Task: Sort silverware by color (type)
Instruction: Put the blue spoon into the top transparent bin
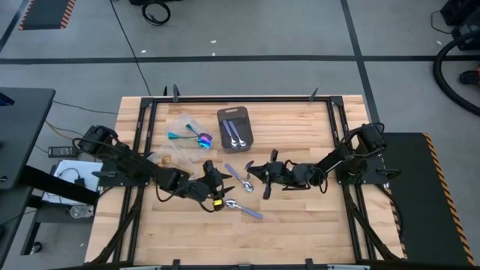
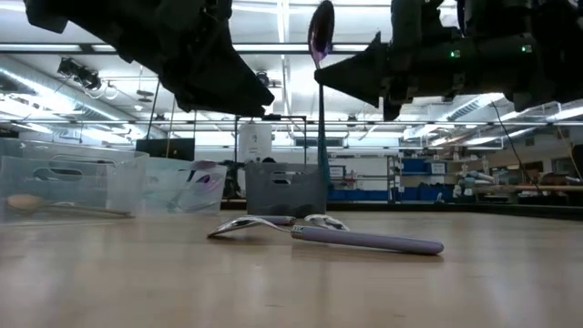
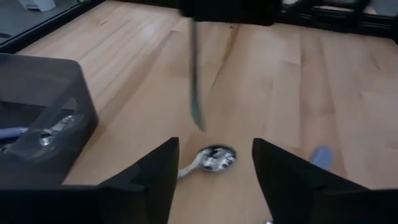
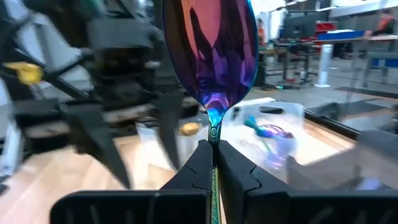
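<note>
One camera looks straight down on the whole counter. A second sits at counter height, looking level into the room. Each wrist camera looks forward, close, past its own fingers. All views but the right wrist's share the counter's middle, where a spoon lies.

Grey tray; clear tubs; wooden table.

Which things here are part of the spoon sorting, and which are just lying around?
Part of the job:
- purple spoon pinched upright in the right claw
- lilac-handled spoon on the table
- open left claw
- grey tray with spoons
- clear tubs

Just lying around:
- floor cables
</note>
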